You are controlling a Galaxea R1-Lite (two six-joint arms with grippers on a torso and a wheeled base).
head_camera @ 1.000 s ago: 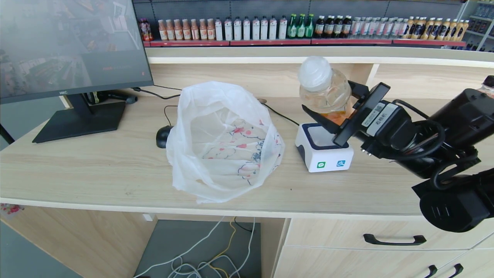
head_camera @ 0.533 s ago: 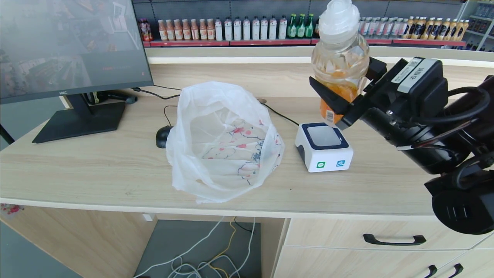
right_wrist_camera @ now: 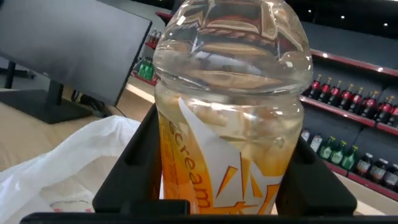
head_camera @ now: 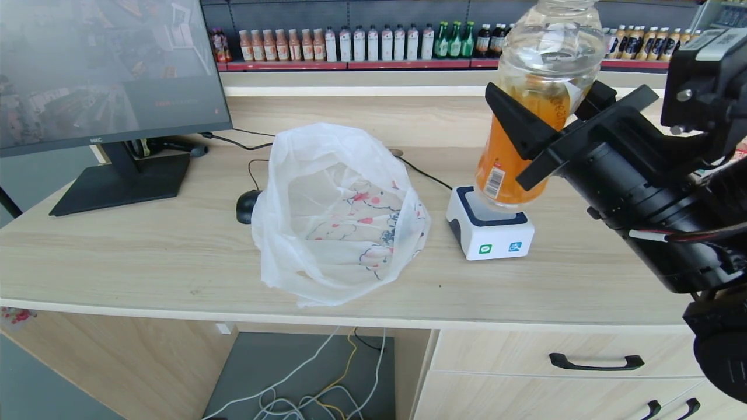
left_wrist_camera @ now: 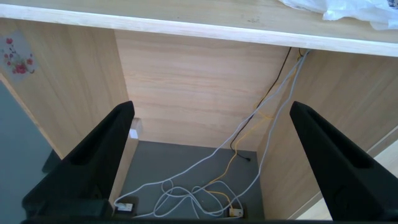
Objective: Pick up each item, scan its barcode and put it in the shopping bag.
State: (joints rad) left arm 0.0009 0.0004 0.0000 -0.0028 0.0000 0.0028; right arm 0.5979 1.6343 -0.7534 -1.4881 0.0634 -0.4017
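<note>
— A clear bottle (head_camera: 513, 172), orange drink filling its lower part, is seen upright.
— It's clamped between the fingers (head_camera: 516, 125) of the right gripper (head_camera: 543, 87), base below them over the scanner (head_camera: 490, 236); the left gripper (left_wrist_camera: 211, 109) is spread open.

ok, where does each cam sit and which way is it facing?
Head: on the head, looking forward and down at the counter, shopping bag and scanner; the right tool shows.
Left wrist: low, facing under the counter at cables; the open left tool frames it.
Right wrist: along the right tool at the gripped bottle.
Shared: head and right wrist both see bottle and shopping bag.
</note>
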